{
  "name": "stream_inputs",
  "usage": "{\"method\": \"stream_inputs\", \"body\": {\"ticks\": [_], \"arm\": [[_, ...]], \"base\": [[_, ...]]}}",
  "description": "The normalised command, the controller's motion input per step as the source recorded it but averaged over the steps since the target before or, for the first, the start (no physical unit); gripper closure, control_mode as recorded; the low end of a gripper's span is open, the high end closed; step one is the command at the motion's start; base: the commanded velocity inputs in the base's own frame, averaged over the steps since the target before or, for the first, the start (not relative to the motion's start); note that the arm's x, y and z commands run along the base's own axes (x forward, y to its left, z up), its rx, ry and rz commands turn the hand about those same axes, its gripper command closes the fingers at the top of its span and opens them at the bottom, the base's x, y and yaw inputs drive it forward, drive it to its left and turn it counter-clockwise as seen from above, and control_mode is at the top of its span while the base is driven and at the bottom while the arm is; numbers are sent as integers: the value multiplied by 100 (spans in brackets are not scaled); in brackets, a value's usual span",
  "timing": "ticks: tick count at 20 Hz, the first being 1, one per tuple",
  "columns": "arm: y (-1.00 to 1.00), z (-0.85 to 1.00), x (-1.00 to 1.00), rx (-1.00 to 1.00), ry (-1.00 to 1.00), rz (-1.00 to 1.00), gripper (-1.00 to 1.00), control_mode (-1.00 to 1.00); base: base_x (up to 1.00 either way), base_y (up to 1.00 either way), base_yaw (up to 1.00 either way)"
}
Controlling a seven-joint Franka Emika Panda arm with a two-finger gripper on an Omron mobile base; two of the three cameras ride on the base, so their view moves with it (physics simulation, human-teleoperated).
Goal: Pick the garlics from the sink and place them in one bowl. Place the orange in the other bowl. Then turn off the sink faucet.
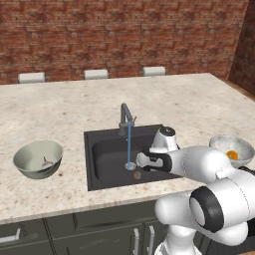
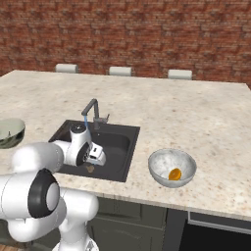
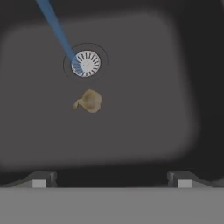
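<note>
Fingers (image 3: 111, 183) spread wide, empty, over sink (image 1: 99, 164); brown garlic (image 3: 89, 101) on basin floor just beside drain ring (image 3: 86, 64), water running. Orange (image 2: 174, 174) already in mottled bowl (image 2: 159, 166). You're on second garlic: descend, centre fingers, close, then carry to left bowl (image 1: 30, 157)

1. Brown garlic (image 3: 89, 101) lies on the dark sink (image 1: 102, 159) floor beside the drain; pale garlic (image 1: 46, 162) in the green-grey bowl (image 1: 30, 172).
2. Orange (image 2: 174, 174) sits in the mottled bowl (image 2: 162, 162).
3. Faucet (image 1: 125, 117) upright; water running.
</note>
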Motion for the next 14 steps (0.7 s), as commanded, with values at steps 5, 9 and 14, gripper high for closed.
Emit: {"method": "stream_inputs", "body": {"ticks": [5, 9, 14], "arm": [[6, -17, 2, 0, 0, 0, -100, -100], [27, -11, 2, 0, 0, 0, -100, -100], [12, -23, 5, 0, 0, -2, -100, -100]], "base": [[0, 0, 0], [0, 0, 0], [0, 0, 0]]}}
